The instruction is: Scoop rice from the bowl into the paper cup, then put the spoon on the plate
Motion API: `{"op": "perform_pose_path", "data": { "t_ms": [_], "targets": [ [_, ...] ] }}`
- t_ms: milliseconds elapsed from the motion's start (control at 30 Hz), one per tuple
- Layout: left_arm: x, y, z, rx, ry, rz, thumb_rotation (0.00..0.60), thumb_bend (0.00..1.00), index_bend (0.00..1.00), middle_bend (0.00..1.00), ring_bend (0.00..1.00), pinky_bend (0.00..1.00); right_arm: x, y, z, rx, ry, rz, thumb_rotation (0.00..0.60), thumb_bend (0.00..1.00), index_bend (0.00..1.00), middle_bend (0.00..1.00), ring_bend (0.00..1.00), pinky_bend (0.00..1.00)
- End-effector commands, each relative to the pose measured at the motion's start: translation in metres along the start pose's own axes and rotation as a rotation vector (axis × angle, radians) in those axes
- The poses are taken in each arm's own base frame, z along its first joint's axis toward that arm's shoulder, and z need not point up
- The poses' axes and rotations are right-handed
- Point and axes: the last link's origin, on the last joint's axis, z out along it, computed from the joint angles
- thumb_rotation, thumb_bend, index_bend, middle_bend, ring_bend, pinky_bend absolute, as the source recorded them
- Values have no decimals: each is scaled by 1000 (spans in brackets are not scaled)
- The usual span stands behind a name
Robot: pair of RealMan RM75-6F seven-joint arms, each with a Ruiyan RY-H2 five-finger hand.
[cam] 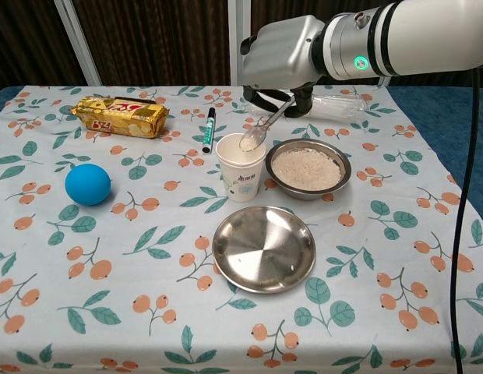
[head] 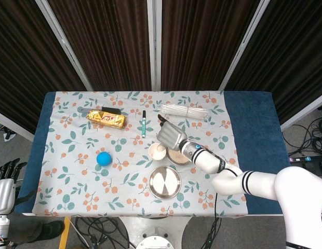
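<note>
Spoon (cam: 261, 131) tilted, bowl-end down over paper cup (cam: 241, 166), handle rising toward my right hand (cam: 282, 64) pinching it | floral tablecloth (cam: 132, 257), dark curtains behind | left hand (head: 5, 176) off-table, fingers apart.
</note>
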Motion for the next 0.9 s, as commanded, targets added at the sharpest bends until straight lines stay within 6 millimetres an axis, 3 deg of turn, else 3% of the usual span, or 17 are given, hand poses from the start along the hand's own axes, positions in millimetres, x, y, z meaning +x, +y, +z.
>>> {"op": "perform_pose_path", "data": {
  "t_ms": [33, 500, 900],
  "targets": [
    [0, 0, 0, 0, 0, 0, 600, 131, 248, 213, 132, 148, 7, -14, -2, 20, 76, -169, 600, 327, 618, 592, 265, 36],
    [0, -1, -2, 6, 2, -2, 600, 131, 248, 213, 132, 148, 9, -32, -15, 46, 230, -497, 600, 327, 618, 593, 262, 0],
    [0, -1, -4, 8, 4, -2, 600, 131, 248, 213, 132, 148, 9, -23, -20, -13, 227, -456, 600, 327, 618, 595, 262, 0]
  ]
}}
